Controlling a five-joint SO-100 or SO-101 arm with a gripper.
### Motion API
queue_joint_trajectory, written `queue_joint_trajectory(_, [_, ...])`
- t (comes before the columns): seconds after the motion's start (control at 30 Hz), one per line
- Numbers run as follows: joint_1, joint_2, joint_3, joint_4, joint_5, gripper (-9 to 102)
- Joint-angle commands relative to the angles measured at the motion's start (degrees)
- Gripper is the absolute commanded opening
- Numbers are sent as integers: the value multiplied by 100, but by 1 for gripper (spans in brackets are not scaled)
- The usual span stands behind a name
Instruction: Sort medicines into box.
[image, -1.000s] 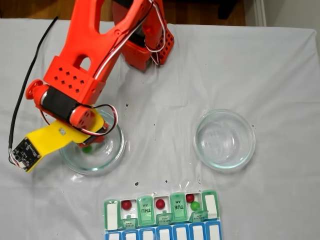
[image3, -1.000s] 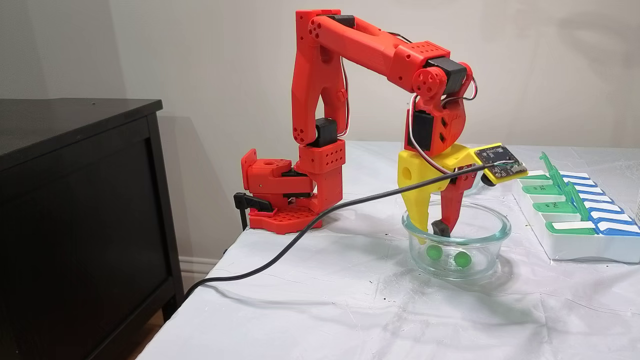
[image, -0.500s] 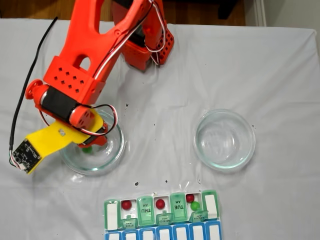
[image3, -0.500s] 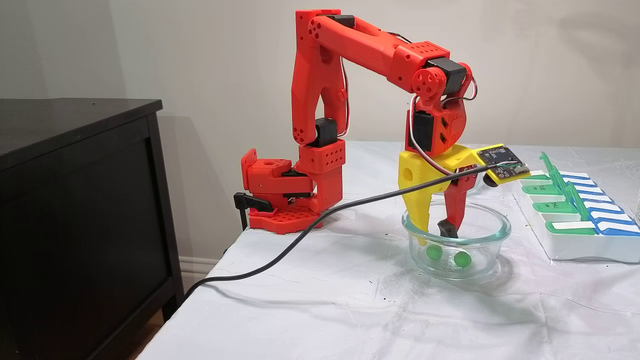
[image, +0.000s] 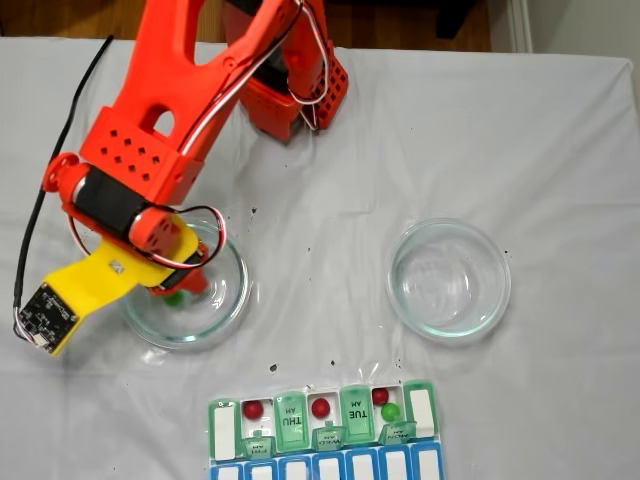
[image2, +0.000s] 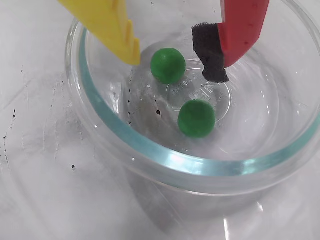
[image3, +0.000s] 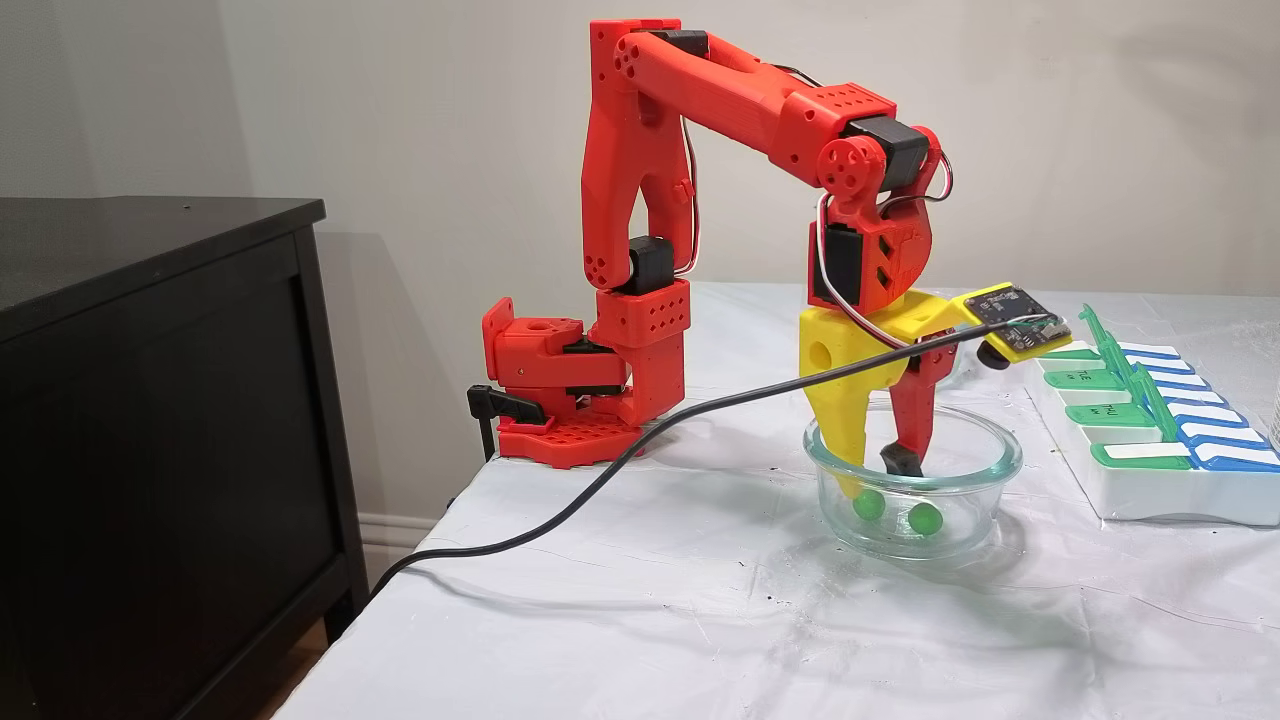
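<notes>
Jaws parted, empty, inside round clear glass dish (image2: 150, 150).
One small glossy green ball (image2: 168, 65) sits between the jaws, beside the yellow one; second green ball (image2: 196, 118) lies just outside.

Claw (image2: 172, 57) open inside glass dish (image2: 150, 150). Yellow finger (image2: 112, 25) tip just beside one green ball (image2: 168, 65); red finger (image2: 240, 27) w/ black pad (image2: 210, 52) apart. 2nd green ball (image2: 196, 118) near.

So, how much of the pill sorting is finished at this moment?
Done: three red balls and one green ball lie in the box. In hand: nothing; the open gripper brackets one green ball in the glass dish. Left: that ball and the second green ball.
</notes>
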Motion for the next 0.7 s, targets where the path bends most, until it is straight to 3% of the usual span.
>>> queue_joint_trajectory(0.0, [26, 255, -26, -9, -44, 22])
queue_joint_trajectory(0.67, [-272, 633, 976, -765, 185, 25])
